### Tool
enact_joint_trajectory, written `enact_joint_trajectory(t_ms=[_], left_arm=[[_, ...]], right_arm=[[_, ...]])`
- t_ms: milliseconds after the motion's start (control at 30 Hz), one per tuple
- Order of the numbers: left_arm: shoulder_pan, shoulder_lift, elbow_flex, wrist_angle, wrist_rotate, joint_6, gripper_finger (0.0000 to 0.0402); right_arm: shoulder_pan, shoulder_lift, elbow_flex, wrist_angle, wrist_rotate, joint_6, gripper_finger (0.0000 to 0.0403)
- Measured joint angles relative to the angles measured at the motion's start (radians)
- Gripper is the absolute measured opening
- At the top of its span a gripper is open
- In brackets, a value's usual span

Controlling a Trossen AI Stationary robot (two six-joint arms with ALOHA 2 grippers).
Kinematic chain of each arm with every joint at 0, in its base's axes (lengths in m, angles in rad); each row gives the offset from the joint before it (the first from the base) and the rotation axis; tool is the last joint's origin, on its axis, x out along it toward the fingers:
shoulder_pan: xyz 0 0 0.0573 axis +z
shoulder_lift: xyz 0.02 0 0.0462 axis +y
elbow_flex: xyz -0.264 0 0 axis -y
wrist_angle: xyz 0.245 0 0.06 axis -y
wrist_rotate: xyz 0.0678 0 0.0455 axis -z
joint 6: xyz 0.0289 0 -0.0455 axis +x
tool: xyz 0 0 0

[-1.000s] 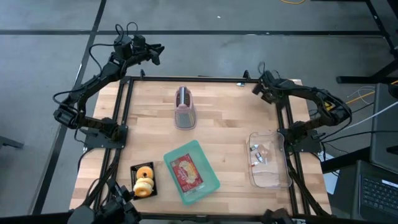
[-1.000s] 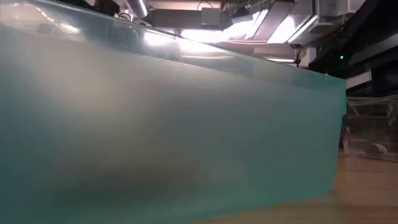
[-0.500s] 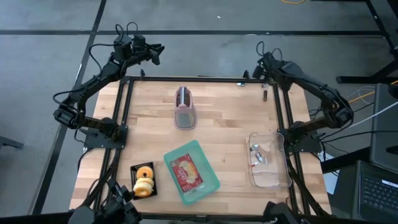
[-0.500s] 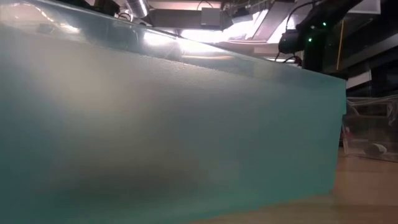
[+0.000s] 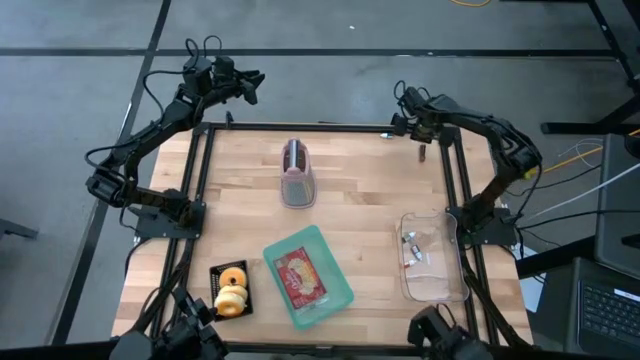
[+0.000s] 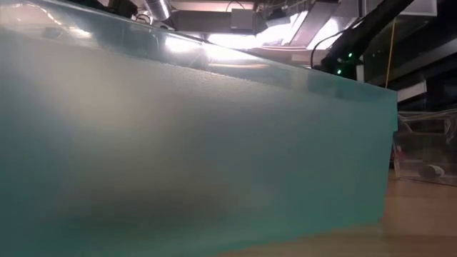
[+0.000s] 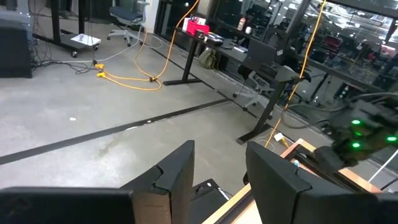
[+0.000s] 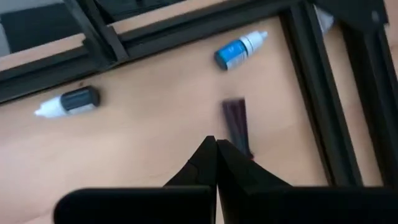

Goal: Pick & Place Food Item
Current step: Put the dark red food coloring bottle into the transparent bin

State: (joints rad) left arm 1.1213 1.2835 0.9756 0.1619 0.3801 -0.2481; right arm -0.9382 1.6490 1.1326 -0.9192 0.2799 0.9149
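Two doughnuts (image 5: 232, 288) lie in a black tray near the table's front left. Beside it, a red food packet (image 5: 300, 275) lies in a teal tray (image 5: 335, 298), whose wall (image 6: 214, 157) fills the low view. A pink holder (image 5: 297, 175) stands on the table at the far middle. My right gripper (image 5: 412, 125) hangs shut over the far right corner, pointing steeply down, its tips (image 8: 216, 148) just above a small dark stick (image 8: 236, 124) on the wood. My left gripper (image 7: 221, 180) is open, held level beyond the far left corner (image 5: 252, 85), with nothing between its fingers.
A clear plastic box (image 5: 432, 258) with small items stands at the right edge. A blue dropper bottle (image 8: 241, 50) and a white-and-black one (image 8: 68, 102) lie near the black frame rail at the far right corner. Bare wood lies between the holder and the box.
My right gripper has risen from the table at the far right and gone toward the far edge, then a little left, rolling as it went and staying shut. The small dark stick it stood over now shows uncovered on the wood.
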Motion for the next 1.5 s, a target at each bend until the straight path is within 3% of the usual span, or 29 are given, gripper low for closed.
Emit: enact_joint_trajectory(t_ms=[167,433,667,833,1033,1367,1500], left_arm=[[0.0,0.0,0.0,0.0,0.007,0.0,0.0141],[0.0,0.0,0.0,0.0,0.036,0.0,0.0141],[0.0,0.0,0.0,0.0,0.045,0.0,0.0141],[0.0,0.0,0.0,0.0,0.06,0.0,0.0141],[0.0,0.0,0.0,-0.001,0.06,0.0,0.0141],[0.0,0.0,0.0,-0.01,0.059,0.016,0.0141],[0.0,0.0,0.0,-0.015,0.059,0.016,0.0141]], right_arm=[[-0.04,0.093,0.112,-0.014,0.05,-0.099,0.0],[-0.111,0.227,0.32,-0.188,0.136,-0.219,0.0],[-0.122,0.234,0.336,-0.281,0.047,-0.244,0.0],[-0.081,0.224,0.338,-0.301,-0.097,-0.29,0.0006],[-0.04,0.215,0.377,-0.3,-0.126,-0.325,0.0061],[-0.047,0.215,0.377,-0.31,-0.168,-0.294,0.0196],[-0.047,0.214,0.361,-0.299,-0.154,-0.259,0.022]])
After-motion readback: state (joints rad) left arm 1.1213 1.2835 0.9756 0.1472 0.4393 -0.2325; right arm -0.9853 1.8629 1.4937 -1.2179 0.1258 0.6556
